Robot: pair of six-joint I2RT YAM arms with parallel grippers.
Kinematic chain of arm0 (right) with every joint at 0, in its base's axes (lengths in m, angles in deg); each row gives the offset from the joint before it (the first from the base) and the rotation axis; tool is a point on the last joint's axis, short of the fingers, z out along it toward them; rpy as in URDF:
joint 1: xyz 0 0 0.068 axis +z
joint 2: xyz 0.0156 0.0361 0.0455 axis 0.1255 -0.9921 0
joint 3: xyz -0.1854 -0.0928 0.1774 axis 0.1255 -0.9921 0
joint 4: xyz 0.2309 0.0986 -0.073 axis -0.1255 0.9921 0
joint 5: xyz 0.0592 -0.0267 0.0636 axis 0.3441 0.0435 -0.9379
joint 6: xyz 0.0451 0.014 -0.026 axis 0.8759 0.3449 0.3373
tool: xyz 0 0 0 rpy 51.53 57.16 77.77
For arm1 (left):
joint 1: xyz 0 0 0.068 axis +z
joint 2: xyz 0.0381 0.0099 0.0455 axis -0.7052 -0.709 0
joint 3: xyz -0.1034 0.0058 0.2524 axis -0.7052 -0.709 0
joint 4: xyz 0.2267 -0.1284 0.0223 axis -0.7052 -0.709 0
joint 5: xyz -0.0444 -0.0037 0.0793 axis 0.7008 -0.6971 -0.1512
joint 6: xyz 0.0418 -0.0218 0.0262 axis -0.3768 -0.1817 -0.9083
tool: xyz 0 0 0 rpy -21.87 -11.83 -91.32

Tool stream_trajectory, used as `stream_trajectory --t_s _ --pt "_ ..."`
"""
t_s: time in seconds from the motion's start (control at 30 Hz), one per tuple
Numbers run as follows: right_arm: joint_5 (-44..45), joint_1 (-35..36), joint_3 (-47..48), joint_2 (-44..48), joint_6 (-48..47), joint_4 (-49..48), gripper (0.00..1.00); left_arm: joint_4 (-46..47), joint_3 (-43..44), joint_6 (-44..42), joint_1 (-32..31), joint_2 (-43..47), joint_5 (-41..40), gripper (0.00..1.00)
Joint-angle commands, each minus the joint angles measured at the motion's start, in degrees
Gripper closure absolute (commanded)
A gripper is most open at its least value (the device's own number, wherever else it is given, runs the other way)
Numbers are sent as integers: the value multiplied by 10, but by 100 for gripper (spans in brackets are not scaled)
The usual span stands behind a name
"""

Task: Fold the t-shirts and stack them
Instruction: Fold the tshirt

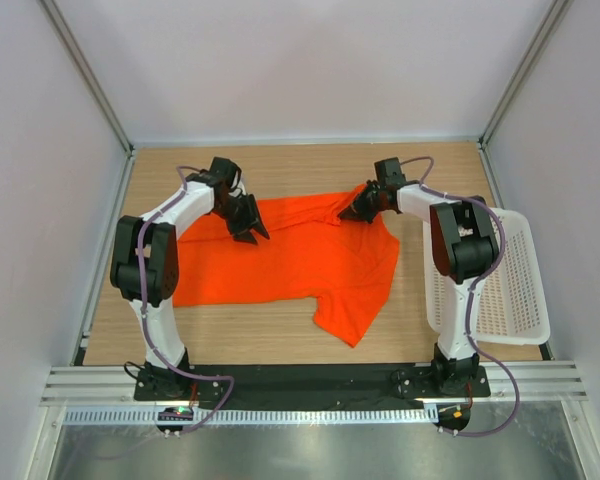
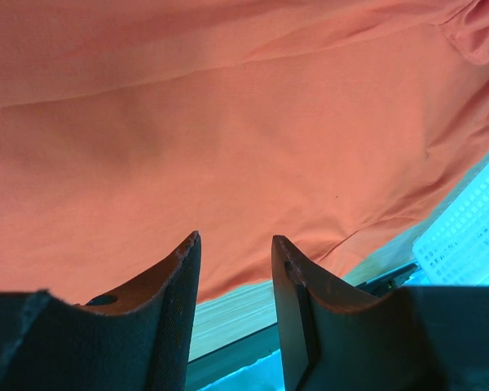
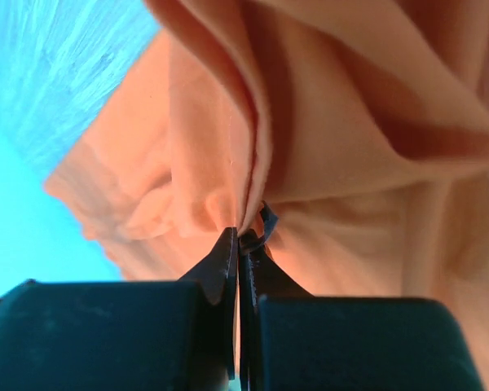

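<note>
An orange-red t-shirt lies spread and partly rumpled on the wooden table, one flap hanging toward the front edge. My left gripper is open over the shirt's upper left part; in the left wrist view its fingertips hover just above flat fabric, holding nothing. My right gripper is shut on a bunched fold of the shirt at its far right top edge; in the right wrist view the jaws pinch the gathered cloth.
A white lattice basket stands at the right edge of the table, beside the right arm. Bare wood lies behind the shirt up to the back wall. Grey walls close in on the left and right.
</note>
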Motion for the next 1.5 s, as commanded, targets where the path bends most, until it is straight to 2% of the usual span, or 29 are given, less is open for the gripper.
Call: stream_trajectory --t_s 0.0,0.1,0.23,0.6,0.77,0.8,0.87,0.9,0.97,1.0,1.03,1.1,1.17,1.23,1.3,1.37,1.47 --pt "-28 5 -38 55 157 -42 99 22 -3 -8 3 11 18 59" --pt "-22 8 -77 83 258 -62 99 30 -10 -3 4 11 24 59" --pt "29 18 -124 132 336 -69 99 43 -24 5 4 21 27 59" --pt "94 62 -176 174 414 6 99 42 -37 7 3 43 25 58" --pt "125 71 -183 197 424 77 98 42 -40 7 3 44 25 58" --pt "136 71 -188 200 429 80 96 42 -40 7 3 43 24 58" --pt "139 71 -185 207 422 91 71 40 -38 6 4 42 24 58" --pt "133 69 -180 213 385 71 64 37 -33 6 5 39 25 58" --pt "126 65 -153 210 303 81 62 36 -26 4 6 36 24 58" --pt "125 63 -104 200 249 92 60 33 -21 2 7 34 24 58" --pt "152 58 -73 194 126 141 57 27 -12 1 7 31 23 58" --pt "193 49 2 181 32 193 55 23 -3 -2 9 30 17 58" --pt "267 33 27 173 -75 188 54 21 3 -8 19 29 10 58" --pt "288 25 52 156 -140 136 54 19 8 -9 37 27 7 58" --pt "311 12 112 125 -194 131 52 15 18 -9 52 19 11 58" --pt "319 7 201 64 -234 154 48 8 36 -16 72 9 10 58" --pt "328 5 280 -7 -268 206 42 5 52 -15 95 -4 10 58"
